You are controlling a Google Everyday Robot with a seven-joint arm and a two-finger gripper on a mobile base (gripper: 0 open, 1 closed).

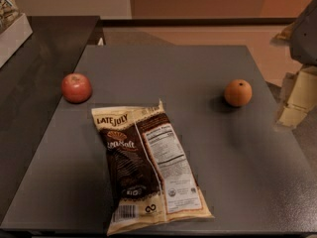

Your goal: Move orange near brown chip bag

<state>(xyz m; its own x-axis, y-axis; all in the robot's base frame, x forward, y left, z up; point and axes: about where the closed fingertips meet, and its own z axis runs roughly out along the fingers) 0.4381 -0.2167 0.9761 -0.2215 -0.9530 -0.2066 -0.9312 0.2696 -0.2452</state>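
Observation:
The orange (238, 92) sits on the grey table (173, 68) at the right, round with a dark stem dimple facing up. The brown chip bag (148, 165), a cream and dark brown "Late July" bag, lies flat at the front centre with its nutrition label up. The orange is well apart from the bag, up and to the right of it. My gripper (297, 99) hangs at the right edge of the view, beyond the table's right side and to the right of the orange, not touching it and holding nothing.
A red apple (76, 88) sits at the table's left edge. A darker counter (34, 73) adjoins on the left, with a white box (11, 26) at its far corner. Bare tabletop lies between the bag and the orange.

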